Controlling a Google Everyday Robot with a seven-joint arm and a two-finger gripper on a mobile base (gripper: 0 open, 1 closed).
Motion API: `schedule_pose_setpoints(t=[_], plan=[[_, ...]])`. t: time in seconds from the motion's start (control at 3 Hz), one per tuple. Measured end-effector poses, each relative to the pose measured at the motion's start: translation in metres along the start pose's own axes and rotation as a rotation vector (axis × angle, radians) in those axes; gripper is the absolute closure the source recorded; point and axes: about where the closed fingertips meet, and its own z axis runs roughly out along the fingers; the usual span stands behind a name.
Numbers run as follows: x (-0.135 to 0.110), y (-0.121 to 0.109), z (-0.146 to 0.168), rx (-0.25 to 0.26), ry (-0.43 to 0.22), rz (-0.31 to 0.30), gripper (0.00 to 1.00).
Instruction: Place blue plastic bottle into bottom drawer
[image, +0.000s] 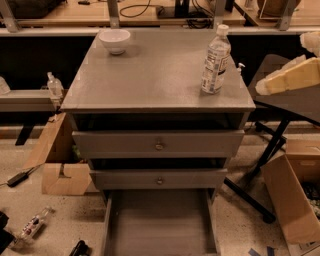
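Grey top (150, 75), plastic bottle (215, 62), hand (272, 84) rightward

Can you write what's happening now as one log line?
clear plastic bottle with blue-white label: upright on grey cabinet top | bottom grey drawer: pulled open | tool: right of bottle, not touching

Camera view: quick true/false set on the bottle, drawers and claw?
1. The clear plastic bottle stands upright on the cabinet top, near its right edge. True.
2. The bottom drawer is shut. False: it is pulled open.
3. The claw grips the bottle. False: it is at the frame's right edge, apart from the bottle.
4. A white bowl sits at the top's back left. True.
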Motion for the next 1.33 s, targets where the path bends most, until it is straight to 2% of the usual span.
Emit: schedule_pose_setpoints(t=[0.33, 0.67, 1.33], plan=[[-0.001, -0.011, 0.036, -0.053, -0.083, 0.023, 0.0], [-0.008, -0.034, 0.079, -0.103, -0.18, 0.052, 0.0], [-0.013, -0.061, 0.134, -0.186, -0.344, 0.115, 0.0]])
